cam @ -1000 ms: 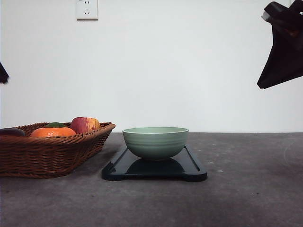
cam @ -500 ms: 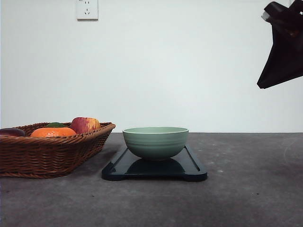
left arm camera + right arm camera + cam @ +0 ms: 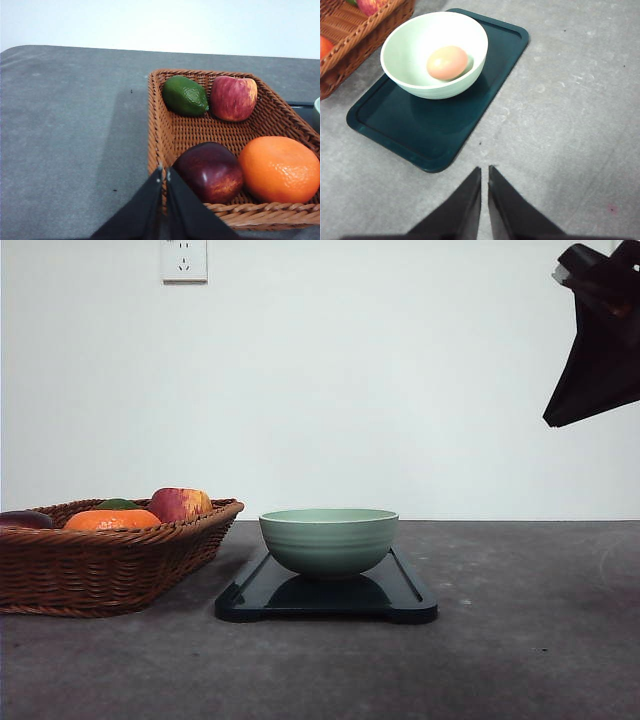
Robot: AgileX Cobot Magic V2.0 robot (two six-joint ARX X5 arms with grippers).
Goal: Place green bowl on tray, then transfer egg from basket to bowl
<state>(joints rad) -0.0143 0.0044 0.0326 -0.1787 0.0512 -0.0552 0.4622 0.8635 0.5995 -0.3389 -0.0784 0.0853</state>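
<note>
So the egg (image 3: pixel 447 62) sits inside the green bowl (image 3: pixel 434 54), which is on the tray (image 3: pixel 439 112), nearer its basket-side end. The right gripper (image 3: pixel 484 172) hangs above the bench off the tray's edge, fingers pressed together, empty. The left gripper (image 3: pixel 163 173), also closed and empty, hovers over the basket (image 3: pixel 165 135) rim.

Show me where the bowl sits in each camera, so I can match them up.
Front view: bowl at centre, on the tray, right of the basket.
Left wrist view: just a sliver of its rim at the right edge, past the basket.
Right wrist view: upper left, on the tray, egg inside.
Shared landmark: the basket.
</note>
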